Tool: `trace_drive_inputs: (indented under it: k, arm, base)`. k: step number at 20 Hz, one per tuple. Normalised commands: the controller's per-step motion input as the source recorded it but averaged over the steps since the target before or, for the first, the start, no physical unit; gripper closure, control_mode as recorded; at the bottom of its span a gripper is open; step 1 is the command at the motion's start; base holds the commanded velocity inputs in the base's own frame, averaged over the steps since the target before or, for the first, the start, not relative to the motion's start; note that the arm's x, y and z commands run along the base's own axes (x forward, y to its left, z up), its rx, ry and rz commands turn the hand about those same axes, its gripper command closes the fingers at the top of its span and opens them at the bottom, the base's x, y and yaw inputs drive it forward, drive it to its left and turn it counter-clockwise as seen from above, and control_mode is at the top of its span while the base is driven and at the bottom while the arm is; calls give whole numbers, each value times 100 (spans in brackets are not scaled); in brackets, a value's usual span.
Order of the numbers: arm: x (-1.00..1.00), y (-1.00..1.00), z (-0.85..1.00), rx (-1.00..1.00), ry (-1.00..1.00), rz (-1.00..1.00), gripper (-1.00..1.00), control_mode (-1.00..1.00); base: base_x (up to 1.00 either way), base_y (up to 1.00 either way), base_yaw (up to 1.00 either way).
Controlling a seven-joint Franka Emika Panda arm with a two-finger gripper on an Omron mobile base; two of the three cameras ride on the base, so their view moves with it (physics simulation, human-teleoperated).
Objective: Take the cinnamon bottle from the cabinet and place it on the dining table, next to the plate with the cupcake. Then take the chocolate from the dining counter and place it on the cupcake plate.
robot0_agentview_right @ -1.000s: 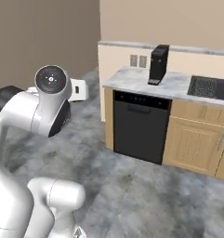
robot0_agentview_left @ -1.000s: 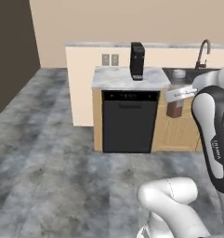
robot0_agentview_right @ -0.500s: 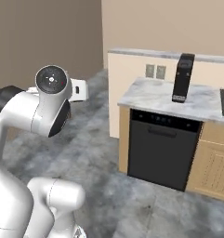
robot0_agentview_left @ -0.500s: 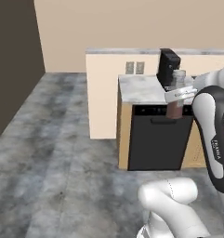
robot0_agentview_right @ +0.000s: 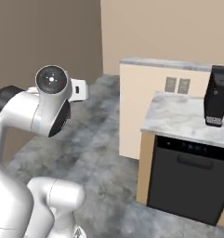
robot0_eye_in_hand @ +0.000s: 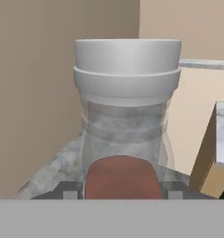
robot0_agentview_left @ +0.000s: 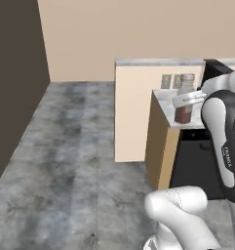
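Note:
My gripper (robot0_agentview_left: 187, 99) is shut on the cinnamon bottle (robot0_agentview_left: 184, 103), a clear glass bottle with dark reddish-brown contents, and holds it upright in the air in front of the counter. In the hand view the bottle's pale grey cap (robot0_eye_in_hand: 127, 69) and narrow neck loom close, with the brown contents (robot0_eye_in_hand: 122, 177) low between the fingertips (robot0_eye_in_hand: 70, 193). The cabinet, dining table, plate, cupcake and chocolate are out of view.
A marble-topped counter (robot0_agentview_right: 178, 116) over a black dishwasher (robot0_agentview_right: 190, 183) stands to the right, with a black coffee machine (robot0_agentview_right: 217, 95) on it. Behind it is a tan half wall (robot0_agentview_left: 133, 112) with outlets. A dark wall (robot0_agentview_left: 14, 78) runs along the left. Grey floor (robot0_agentview_left: 65, 161) lies between.
The whole scene has slid to the right in both base views, so the base has moved. The bottle stays in the shut gripper, held the same way.

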Motion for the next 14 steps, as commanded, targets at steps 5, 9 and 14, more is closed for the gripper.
trace_drive_inputs:
  k: [5, 9, 14]
  arm:
    - [0, 0, 0, 0, 0, 0, 100, 100]
    - [0, 0, 0, 0, 0, 0, 100, 100]
    - [0, 0, 0, 0, 0, 0, 100, 100]
  base:
    - [100, 66, -16]
    - [100, 60, -15]
    - [100, 58, -18]
